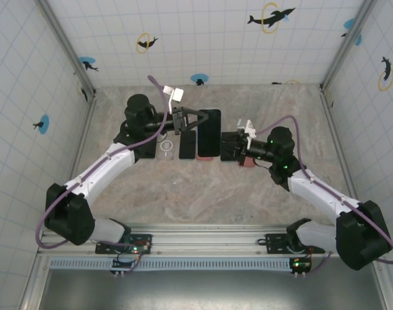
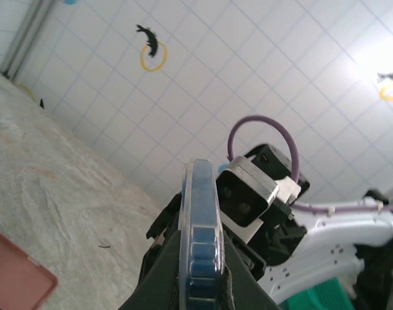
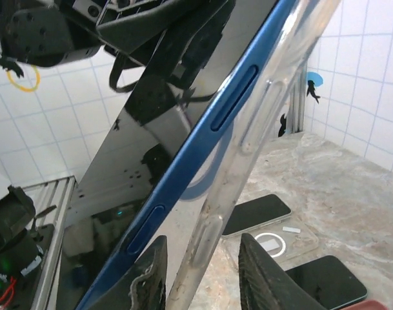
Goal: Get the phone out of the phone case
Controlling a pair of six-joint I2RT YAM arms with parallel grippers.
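Blue-edged glossy phone partly out of clear plastic case.

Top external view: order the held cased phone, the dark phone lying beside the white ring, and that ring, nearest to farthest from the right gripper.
From the right gripper:
1. Cased phone, held up just left of it.
2. Dark phone, lying flat, further left.
3. White ring, farthest left.

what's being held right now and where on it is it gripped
left gripper pinches the cased phone at one long edge; right gripper straddles the opposite edge, open, not gripping
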